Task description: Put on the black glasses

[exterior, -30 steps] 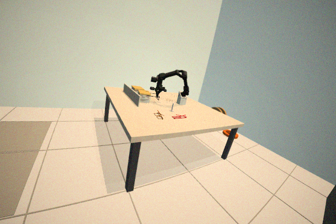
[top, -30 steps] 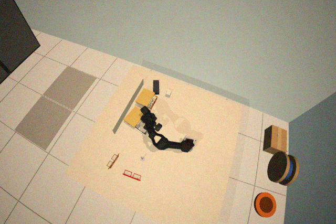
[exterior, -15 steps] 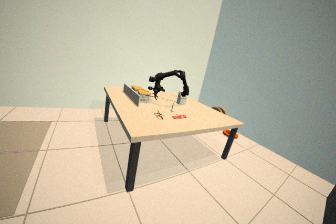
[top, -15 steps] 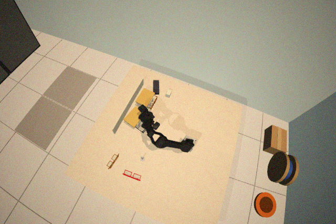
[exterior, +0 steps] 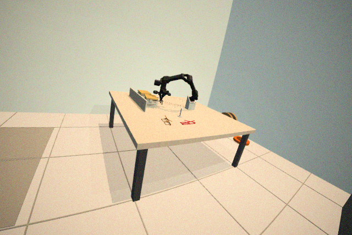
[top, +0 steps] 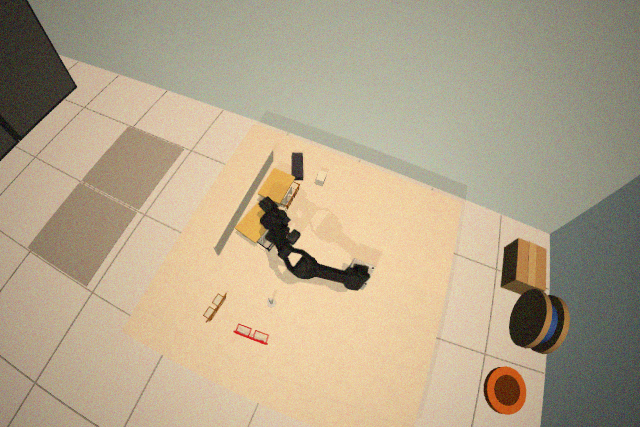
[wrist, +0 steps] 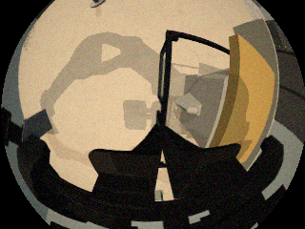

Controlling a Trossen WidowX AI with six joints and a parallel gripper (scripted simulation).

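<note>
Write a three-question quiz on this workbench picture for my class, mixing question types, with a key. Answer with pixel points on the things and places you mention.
1. True or false: the red glasses (top: 250, 333) (exterior: 187, 122) are held by the pincer (wrist: 162, 125).
2. Multiple choice: which glasses does the pincer grip?
a) red
b) black
c) white
3. Fill in the blank: the two display heads beside the grey upright panel (top: 242, 202) (exterior: 137, 99) have tops coloured ______.

Key: 1 false; 2 b; 3 yellow

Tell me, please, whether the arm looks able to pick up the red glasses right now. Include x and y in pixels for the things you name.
Probably not: its jaws are shut on the black glasses (wrist: 165, 76), so they would have to be freed before taking the red glasses (top: 251, 334) (exterior: 187, 122).
</note>
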